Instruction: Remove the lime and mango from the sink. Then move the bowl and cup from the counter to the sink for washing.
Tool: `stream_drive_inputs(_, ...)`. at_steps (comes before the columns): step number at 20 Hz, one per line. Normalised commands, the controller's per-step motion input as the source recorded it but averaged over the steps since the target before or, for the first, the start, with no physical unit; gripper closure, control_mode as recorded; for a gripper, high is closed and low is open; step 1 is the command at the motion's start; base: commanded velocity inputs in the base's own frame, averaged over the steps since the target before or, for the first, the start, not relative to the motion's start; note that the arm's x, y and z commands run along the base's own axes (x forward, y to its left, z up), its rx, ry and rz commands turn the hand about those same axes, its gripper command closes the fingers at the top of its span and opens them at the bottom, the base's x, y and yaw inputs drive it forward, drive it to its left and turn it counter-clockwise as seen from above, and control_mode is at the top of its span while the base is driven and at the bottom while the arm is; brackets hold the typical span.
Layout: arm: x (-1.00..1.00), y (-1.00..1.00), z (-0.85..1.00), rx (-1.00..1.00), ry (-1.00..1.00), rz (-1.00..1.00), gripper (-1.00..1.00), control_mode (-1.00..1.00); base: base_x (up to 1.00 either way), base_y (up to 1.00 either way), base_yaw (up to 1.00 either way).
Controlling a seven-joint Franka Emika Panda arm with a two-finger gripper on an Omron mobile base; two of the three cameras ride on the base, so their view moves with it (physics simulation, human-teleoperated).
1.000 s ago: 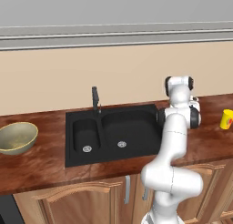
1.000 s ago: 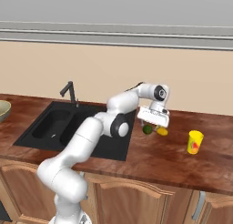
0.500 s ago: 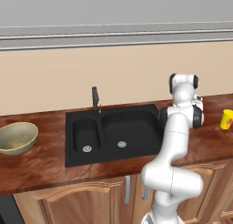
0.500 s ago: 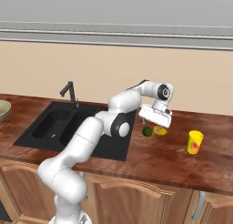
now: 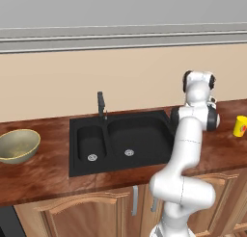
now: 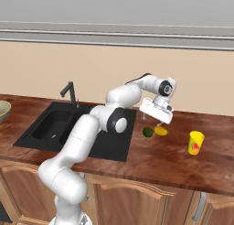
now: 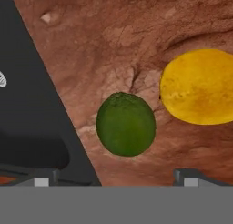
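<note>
Right base view, near to far: surface [image 6: 137,160] runs across the frame's middle, cabinets below it. Cup [image 6: 196,142] stands upright at right centre, well apart from the fruit. Lime [image 6: 147,132] sits just right of the sink's [image 6: 50,139] right rim, on the wood. Mango [image 6: 160,131] is just right of the lime, close beside it with a narrow gap. Pincer [image 6: 156,120] hangs right above the two fruits, tips apart, nothing between them. Faucet [image 6: 69,92] stands at the sink's back edge, upper left of the basins.

Hand view: lime [image 7: 126,124] at centre, mango [image 7: 199,86] at upper right, both resting on wood grain. Sink edge [image 7: 32,100] cuts diagonally across the left. Both finger tips [image 7: 186,177] show at the bottom, spread wide, clear of the lime.

Left base view: bowl [image 5: 17,145] at far left on the surface [image 5: 43,171], well apart from the sink [image 5: 120,139]. Both basins hold no fruit. Cup [image 5: 240,125] at the right edge. The arm blocks the fruit here.
</note>
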Motion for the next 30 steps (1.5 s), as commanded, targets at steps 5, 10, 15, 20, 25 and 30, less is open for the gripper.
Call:
stream_drive_inputs(5,-0.22,0.19,0.14,-0.10,-0.34,0.07,-1.00,-1.00,0.00,0.00,0.00)
stream_drive_inputs(10,-0.23,0.11,0.18,-0.16,-0.28,0.04,-1.00,-1.00,0.00,0.00,0.00)
stream_drive_inputs(15,-0.18,0.12,0.27,-0.11,-0.06,0.00,-1.00,-1.00,0.00,0.00,0.00)
stream_drive_inputs(20,-0.15,0.15,0.31,-0.05,0.11,0.00,-1.00,-1.00,0.00,0.00,0.00)
stream_drive_inputs(25,-0.09,0.12,0.32,0.00,0.12,0.00,-1.00,-1.00,0.00,0.00,0.00)
stream_drive_inputs(30,-0.16,0.16,0.22,0.00,0.00,0.00,-1.00,-1.00,0.00,0.00,0.00)
